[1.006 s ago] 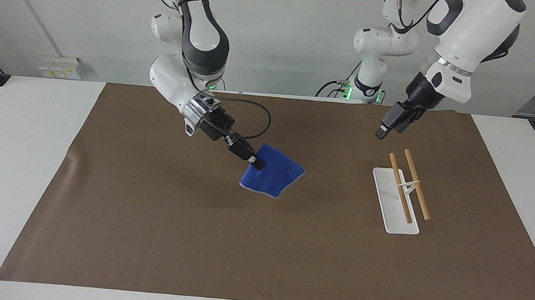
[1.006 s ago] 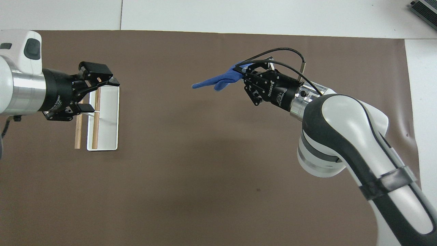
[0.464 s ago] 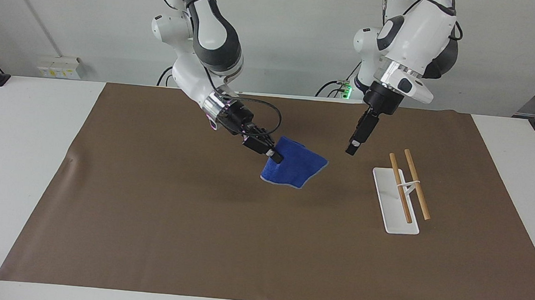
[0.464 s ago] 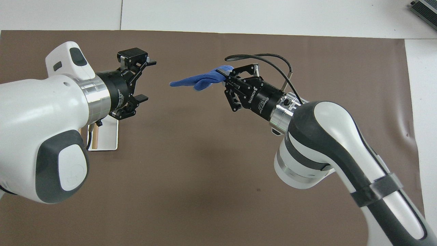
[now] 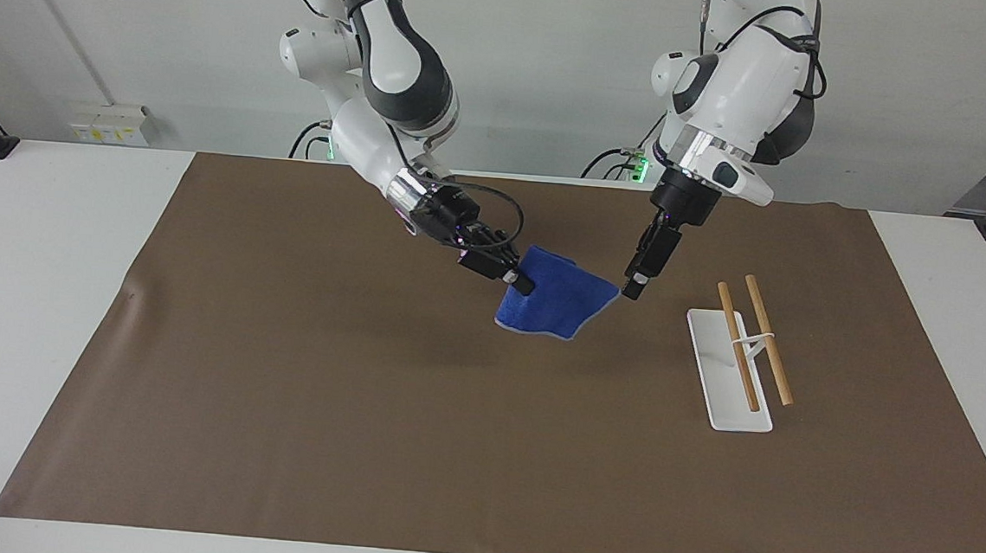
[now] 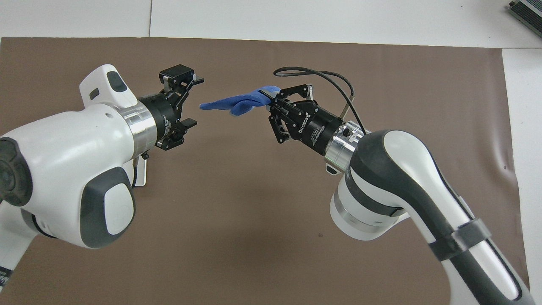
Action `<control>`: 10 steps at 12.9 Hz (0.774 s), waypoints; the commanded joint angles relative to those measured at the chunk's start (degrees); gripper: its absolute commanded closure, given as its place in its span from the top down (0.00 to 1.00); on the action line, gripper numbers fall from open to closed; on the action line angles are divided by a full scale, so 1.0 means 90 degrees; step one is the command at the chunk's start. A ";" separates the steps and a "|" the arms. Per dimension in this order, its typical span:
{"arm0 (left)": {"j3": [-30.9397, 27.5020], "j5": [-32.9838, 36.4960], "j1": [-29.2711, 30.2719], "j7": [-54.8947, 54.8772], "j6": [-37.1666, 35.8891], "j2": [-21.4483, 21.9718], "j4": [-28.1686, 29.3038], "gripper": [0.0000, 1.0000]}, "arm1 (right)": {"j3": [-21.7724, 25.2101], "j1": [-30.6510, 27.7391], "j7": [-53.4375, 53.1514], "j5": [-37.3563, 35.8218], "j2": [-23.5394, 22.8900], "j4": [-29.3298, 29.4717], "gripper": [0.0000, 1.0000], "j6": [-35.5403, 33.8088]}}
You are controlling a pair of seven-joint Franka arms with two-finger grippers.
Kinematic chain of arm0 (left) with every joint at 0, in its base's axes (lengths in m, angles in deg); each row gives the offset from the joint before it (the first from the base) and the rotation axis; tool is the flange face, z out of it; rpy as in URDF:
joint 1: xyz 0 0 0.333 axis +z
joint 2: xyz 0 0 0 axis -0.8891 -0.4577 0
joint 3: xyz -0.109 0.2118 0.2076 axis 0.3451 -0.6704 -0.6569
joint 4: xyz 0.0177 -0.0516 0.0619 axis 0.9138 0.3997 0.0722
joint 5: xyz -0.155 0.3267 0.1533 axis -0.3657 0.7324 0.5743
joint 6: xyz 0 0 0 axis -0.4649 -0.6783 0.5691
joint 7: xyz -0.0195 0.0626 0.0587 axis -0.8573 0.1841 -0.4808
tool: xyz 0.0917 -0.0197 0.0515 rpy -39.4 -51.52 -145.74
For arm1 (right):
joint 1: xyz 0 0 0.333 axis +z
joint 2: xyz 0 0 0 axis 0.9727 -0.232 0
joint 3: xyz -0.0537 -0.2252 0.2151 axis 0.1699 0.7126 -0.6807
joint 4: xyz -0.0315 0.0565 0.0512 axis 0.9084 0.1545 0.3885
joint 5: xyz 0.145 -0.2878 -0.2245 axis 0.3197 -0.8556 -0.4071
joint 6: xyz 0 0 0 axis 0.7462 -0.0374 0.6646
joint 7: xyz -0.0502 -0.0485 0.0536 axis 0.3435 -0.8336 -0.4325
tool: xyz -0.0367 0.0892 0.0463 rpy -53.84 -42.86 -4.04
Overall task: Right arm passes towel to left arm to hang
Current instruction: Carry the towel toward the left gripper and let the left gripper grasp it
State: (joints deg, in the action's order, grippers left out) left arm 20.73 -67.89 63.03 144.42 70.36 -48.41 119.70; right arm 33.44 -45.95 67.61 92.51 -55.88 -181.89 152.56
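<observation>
Both arms have closed in on each other since a second ago: then the left gripper hung over the rack, and now it sits beside the towel's free corner over the middle of the brown mat, while the right gripper has carried the towel toward the left arm's end of the table

The right gripper's fingers are pressed together on one corner of the blue cloth, which hangs in the air, clear of the mat. In the overhead view the left gripper's fingers are spread wide, with the tip of the cloth pointing into the gap but not yet between them, so I judge the grasp not yet made

Done so far: the towel is lifted and presented for the hand-over. Left to do: the left gripper has to close on the free end, the right has to let go, and the cloth has to be carried to the rack and draped over its wooden bars, which are bare

White lettering on the right gripper's body reads ROBOTIQ in the overhead view; the lettering on the left gripper's body is too angled to read with confidence
</observation>
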 commanded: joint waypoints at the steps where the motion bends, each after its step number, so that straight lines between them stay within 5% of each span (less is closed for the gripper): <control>1: 0.0133 -0.0109 -0.0030 0.0184 0.0500 -0.0243 0.0047 1.00 | -0.0126 0.0004 -0.0069 0.0249 0.0048 0.0081 0.00 0.0159; 4: 0.0143 -0.0109 -0.0020 0.0107 0.0481 -0.0254 0.0047 0.80 | -0.0166 0.0141 -0.0001 0.0514 0.0038 0.0141 0.00 0.0452; 8: 0.0143 -0.0099 -0.0020 0.0077 0.0393 -0.0244 0.0047 0.07 | -0.0166 0.0131 0.0019 0.0494 0.0029 0.0140 0.00 0.0462; 10: 0.0143 -0.0099 0.0028 0.0067 0.0384 -0.0244 0.0047 0.00 | -0.0166 0.0112 0.0029 0.0446 0.0029 0.0111 0.00 0.0471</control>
State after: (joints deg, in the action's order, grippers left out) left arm 22.13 -67.90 63.05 145.48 73.74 -51.08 119.71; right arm 32.35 -44.53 67.60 95.59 -55.84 -181.09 155.63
